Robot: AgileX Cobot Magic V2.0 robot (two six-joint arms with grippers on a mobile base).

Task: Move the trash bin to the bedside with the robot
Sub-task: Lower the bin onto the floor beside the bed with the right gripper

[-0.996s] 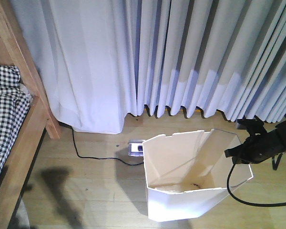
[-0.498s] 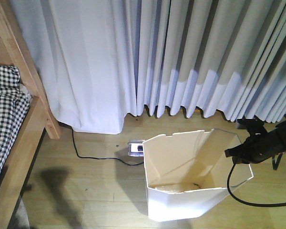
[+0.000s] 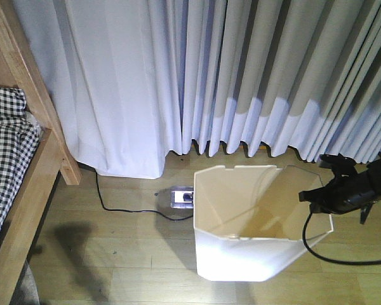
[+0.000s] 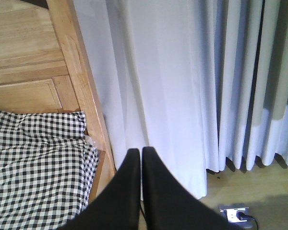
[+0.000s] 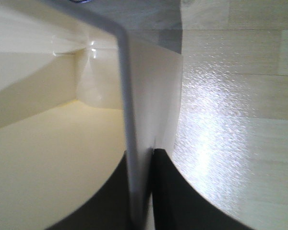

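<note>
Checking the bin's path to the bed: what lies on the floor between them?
Front view: a socket beside the bin, its black cable trailing toward the bed post; otherwise bare wood floor.

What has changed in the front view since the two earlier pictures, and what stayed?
The tall white plastic trash bin turned: its far rim, slanted before, now lies level, and its base shows higher in the picture. The black right gripper still clamps the bin's right rim. The wooden bed with checked bedding, the floor socket and the pale curtain stayed put.
</note>
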